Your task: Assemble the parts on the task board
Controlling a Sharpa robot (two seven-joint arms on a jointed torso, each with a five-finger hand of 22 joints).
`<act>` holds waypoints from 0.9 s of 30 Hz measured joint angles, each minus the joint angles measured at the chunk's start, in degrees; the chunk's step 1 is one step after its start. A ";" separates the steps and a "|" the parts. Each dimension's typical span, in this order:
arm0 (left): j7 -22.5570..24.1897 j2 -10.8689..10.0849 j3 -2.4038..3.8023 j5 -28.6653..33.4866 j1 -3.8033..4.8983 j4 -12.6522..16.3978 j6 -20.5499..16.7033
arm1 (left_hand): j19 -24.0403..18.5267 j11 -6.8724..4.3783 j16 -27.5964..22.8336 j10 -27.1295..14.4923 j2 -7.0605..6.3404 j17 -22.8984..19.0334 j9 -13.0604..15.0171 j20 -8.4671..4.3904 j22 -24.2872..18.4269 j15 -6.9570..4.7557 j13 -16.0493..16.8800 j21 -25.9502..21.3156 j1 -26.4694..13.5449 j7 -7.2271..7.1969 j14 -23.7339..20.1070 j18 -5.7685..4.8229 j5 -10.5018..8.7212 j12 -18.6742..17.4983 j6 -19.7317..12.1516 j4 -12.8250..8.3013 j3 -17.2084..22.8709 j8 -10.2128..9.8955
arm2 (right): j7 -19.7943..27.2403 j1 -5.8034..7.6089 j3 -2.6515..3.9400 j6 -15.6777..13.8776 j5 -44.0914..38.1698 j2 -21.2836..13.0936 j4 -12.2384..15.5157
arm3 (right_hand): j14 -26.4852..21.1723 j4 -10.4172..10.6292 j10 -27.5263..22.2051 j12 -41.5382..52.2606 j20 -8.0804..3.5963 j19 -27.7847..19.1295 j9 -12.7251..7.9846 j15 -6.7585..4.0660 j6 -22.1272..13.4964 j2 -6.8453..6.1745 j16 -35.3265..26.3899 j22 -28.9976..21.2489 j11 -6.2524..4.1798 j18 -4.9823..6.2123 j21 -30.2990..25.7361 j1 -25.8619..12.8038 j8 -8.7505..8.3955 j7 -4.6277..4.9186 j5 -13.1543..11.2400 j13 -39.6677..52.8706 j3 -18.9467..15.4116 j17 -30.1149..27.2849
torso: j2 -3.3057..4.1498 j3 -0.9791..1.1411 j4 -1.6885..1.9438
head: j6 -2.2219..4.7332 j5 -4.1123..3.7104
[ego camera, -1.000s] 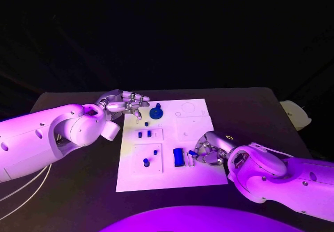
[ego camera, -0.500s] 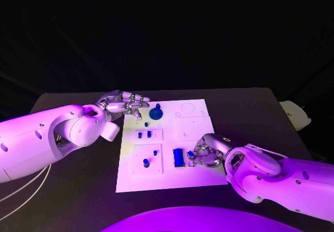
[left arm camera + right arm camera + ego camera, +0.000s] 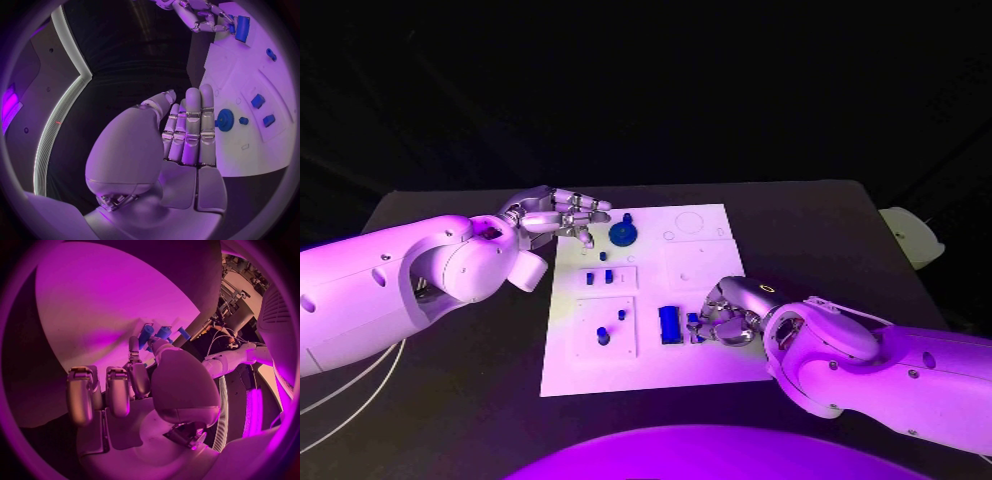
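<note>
The white task board (image 3: 661, 300) lies mid-desk (image 3: 848, 230). A white object (image 3: 917, 236) sits at the desk's right edge. The left hand (image 3: 560, 215) hovers at the board's far-left corner beside the round blue gear (image 3: 625, 234), fingers (image 3: 190, 125) straight, released, holding nothing. The right hand (image 3: 730, 315), curled, pinches a small blue part (image 3: 695, 320) beside the upright blue block (image 3: 671, 325).

Black table (image 3: 834, 215) w/ dark, unlit backdrop behind; white object (image 3: 916, 236) at table's far-right edge; pale light strip (image 3: 59, 135) on room wall.
</note>
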 measured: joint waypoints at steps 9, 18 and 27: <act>-0.06 -0.06 0.00 -0.09 0.00 0.04 0.51 | 0.00 0.21 0.00 -0.20 0.07 -0.05 0.00 0.00 0.00 0.00 -0.05 0.00 0.41 -0.01 0.00 0.00 0.00 0.42 -0.01 -0.40 0.08 0.25 | -0.07 0.00 0.02 0.46 0.05 0.00 -0.09 | 0.00 1.62 -0.01 0.14 0.00 0.00 0.20 0.00 -0.15 -0.61 0.00 -0.01 0.00 0.00 0.00 -2.91 0.23 0.15 2.09 -0.01 -2.52 -0.01 | 0.01 0.00 -0.01 | -0.14 0.05; -0.11 -0.23 0.00 -0.33 0.00 0.07 0.70 | 0.00 0.21 0.00 -0.20 0.07 -0.05 0.00 0.00 0.00 0.01 -0.05 0.00 0.53 -0.01 0.00 -0.01 0.00 0.42 -0.01 -0.39 0.08 0.26 | -0.15 -0.01 0.00 0.35 -0.04 0.03 -0.35 | 0.00 2.28 -0.01 0.13 0.00 0.00 0.67 0.00 -0.36 0.03 0.00 -0.01 0.00 0.00 0.00 -6.16 0.23 0.34 -2.88 -0.01 -9.29 -0.01 | 0.01 0.00 -0.01 | -0.10 -0.06; -0.14 -0.29 0.00 -0.42 0.00 0.07 0.70 | 0.00 0.21 0.00 -0.20 0.07 -0.05 0.00 0.00 0.01 0.01 -0.04 0.00 0.53 -0.01 0.00 0.00 0.00 0.42 -0.01 -0.39 0.08 0.26 | -0.16 -0.01 0.00 -0.10 -0.49 -1.17 0.74 | 0.00 1.84 -0.01 0.13 0.00 0.00 0.80 0.00 -0.36 1.01 0.00 -0.02 0.00 0.00 0.00 -5.45 0.44 0.34 -2.65 -0.02 -10.66 -0.01 | 0.02 0.01 -0.04 | -0.02 -0.10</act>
